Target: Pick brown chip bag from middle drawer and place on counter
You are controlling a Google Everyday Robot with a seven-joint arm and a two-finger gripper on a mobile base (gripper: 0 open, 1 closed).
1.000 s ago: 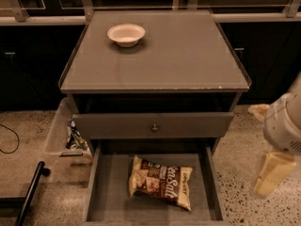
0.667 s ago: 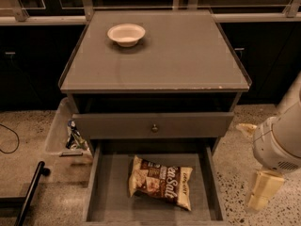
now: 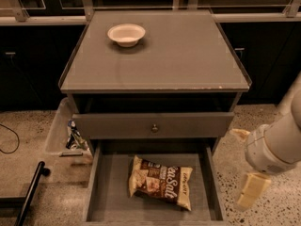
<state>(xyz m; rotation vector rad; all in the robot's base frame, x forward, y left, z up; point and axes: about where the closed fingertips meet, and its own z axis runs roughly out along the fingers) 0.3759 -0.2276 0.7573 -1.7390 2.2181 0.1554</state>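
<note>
Arm's shifted left and lower in frame over the last second. The cream-fingered two-finger pincer (image 3: 241, 169) on its white wrist now sits closer to the open drawer's right wall than it did. Bag, bowl and drawers haven't moved.

Pincer state: spread wide, holding nothing. You can see one cream finger (image 3: 251, 191) pointing down toward the floor and the other poking out left above the wrist, well apart from it. The whole pincer is outside the cabinet, just right of the open drawer, over the speckled stone floor (image 3: 263, 119).

Your target, the crinkly cream-and-dark-brown "Sea Salt" chip bag (image 3: 161, 181), lies flat on the bottom of the wide shallow dark-gray open drawer (image 3: 106, 199). It's roughly centred and slightly skewed, with its right end lower in frame, clear of both side walls. Pincer and bag are apart, with the drawer's right wall between them.

Above it is a closed dark-gray drawer front with a small round knob (image 3: 117, 125). The flat matte-gray square tabletop (image 3: 183, 55) carries a small round white bowl (image 3: 126, 34) near its back-left corner.

On the floor left of the cabinet you've got a clear plastic bin (image 3: 55, 131) with small items inside, and a black bar (image 3: 29, 194) at lower left.
</note>
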